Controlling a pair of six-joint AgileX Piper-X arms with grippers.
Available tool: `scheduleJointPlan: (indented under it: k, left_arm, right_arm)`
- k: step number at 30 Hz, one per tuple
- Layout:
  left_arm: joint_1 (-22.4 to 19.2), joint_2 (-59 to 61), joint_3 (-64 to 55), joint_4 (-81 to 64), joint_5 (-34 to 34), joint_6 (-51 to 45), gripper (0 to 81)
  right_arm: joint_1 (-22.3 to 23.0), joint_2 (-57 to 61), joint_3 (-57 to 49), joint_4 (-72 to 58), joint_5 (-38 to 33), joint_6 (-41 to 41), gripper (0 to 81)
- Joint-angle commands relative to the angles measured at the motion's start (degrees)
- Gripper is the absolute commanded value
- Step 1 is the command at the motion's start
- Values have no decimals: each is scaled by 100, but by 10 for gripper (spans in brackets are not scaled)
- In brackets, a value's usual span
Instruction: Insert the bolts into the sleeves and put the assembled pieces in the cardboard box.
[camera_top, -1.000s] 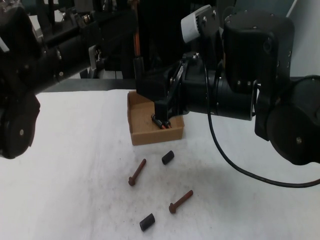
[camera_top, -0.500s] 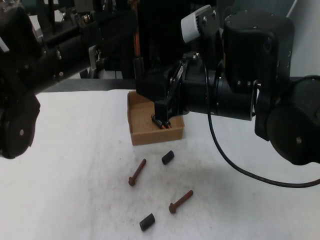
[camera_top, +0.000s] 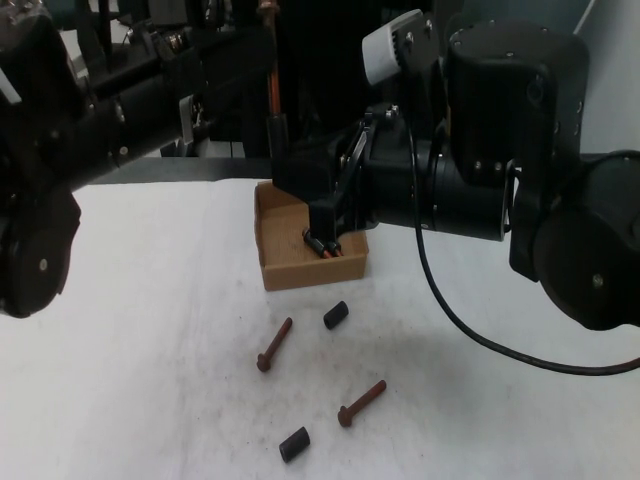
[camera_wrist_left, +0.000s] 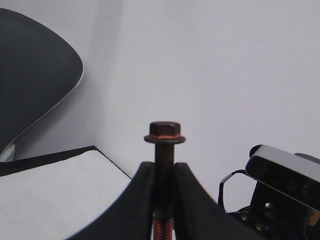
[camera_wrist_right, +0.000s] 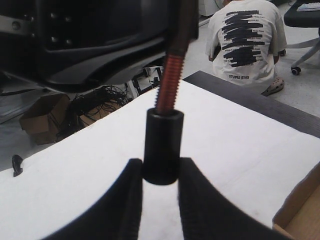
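My left gripper (camera_wrist_left: 164, 166) is shut on a copper-coloured bolt (camera_wrist_left: 165, 137), head pointing away from the fingers. In the high view this bolt (camera_top: 271, 85) hangs upright above the back edge of the cardboard box (camera_top: 300, 272). My right gripper (camera_wrist_right: 161, 167) is shut on a black sleeve (camera_wrist_right: 162, 145) just below it. The bolt's threaded end (camera_wrist_right: 167, 82) meets the sleeve's top opening. Two assembled pieces lie in the box. Two loose bolts (camera_top: 273, 344) (camera_top: 361, 402) and two loose sleeves (camera_top: 335, 315) (camera_top: 293, 444) lie on the white bench in front of the box.
The bulky right arm (camera_top: 500, 170) reaches in over the box from the right. The left arm (camera_top: 150, 80) crosses the back left. White bench surface (camera_top: 140, 380) lies open to the left of the loose parts. A dark strip (camera_wrist_right: 260, 102) edges the bench.
The left arm has shifted slightly above the box. The right arm and the loose parts on the bench have not moved.
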Motion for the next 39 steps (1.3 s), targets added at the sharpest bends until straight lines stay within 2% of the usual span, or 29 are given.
scheduleJointPlan:
  k: [1,20,28,39]
  left_arm:
    - [4,-14,-67,-56,18,38,2]
    - [4,-14,-67,-72,330,-5,2]
    - [4,-14,-67,-72,564,36,2]
    - [4,-14,-67,-72,575,129,2]
  right_arm:
    - [11,-24,-61,-126,-39,16,8]
    - [-28,-24,-166,-126,-39,14,8]
    - [-183,-24,-165,-126,-39,53,8]
    - [-215,-24,-165,-126,-39,146,8]
